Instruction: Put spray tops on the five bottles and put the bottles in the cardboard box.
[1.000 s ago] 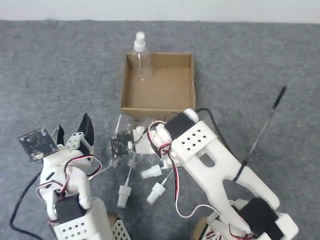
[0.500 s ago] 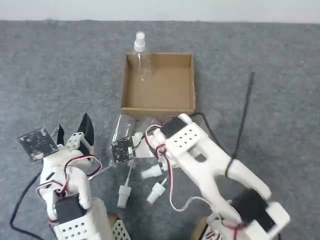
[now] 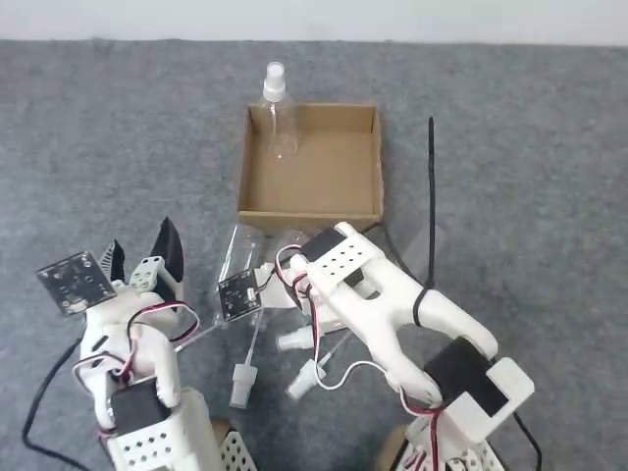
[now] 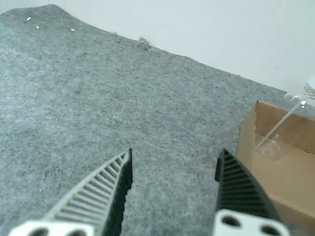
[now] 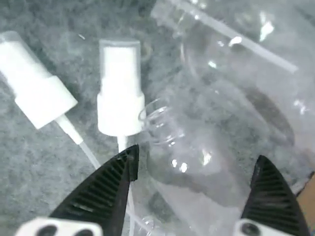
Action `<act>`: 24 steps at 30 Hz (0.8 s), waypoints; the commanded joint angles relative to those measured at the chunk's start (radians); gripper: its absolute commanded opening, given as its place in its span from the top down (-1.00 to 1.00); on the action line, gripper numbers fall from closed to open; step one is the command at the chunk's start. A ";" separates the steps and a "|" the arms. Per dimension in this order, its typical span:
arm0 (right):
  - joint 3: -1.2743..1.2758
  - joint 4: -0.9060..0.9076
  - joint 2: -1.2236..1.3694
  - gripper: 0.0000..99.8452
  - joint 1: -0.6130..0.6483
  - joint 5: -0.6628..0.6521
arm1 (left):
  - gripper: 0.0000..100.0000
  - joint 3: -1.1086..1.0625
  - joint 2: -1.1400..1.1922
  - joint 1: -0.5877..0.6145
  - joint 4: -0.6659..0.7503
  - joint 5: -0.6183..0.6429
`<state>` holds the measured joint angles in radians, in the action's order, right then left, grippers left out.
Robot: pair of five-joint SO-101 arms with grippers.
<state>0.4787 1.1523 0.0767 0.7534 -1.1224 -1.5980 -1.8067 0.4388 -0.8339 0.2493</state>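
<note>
The cardboard box sits open at the table's centre back. One clear bottle with a white spray top leans in its far left corner, and shows again as the bottle in the box. Several clear bottles lie in a heap before the box. Three loose spray tops lie nearer. My right gripper is open, low over a lying bottle, fingers either side of it, beside two spray tops. My left gripper is open and holds nothing, left of the heap.
Grey carpet covers the table, with free room left and right of the box. The right arm stretches from the front right over the spray tops. A black cable rises from it beside the box's right wall.
The right arm's rear links swung left, and its black cable swept left. Its wrist stayed over the bottle heap. The left arm barely moved.
</note>
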 commanded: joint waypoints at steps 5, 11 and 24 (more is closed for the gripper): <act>-0.049 -0.010 -0.019 0.63 0.005 0.107 | 0.49 0.012 -0.017 0.006 0.028 -0.006; -0.052 -0.010 -0.019 0.63 0.005 0.241 | 0.49 0.012 -0.017 0.006 0.026 -0.006; -0.068 0.002 -0.010 0.36 0.008 0.327 | 0.49 0.012 -0.017 0.006 0.026 -0.006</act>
<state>0.4649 1.1523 0.0767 0.7534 -0.7541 -1.5980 -1.8067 0.4404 -0.8339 0.2493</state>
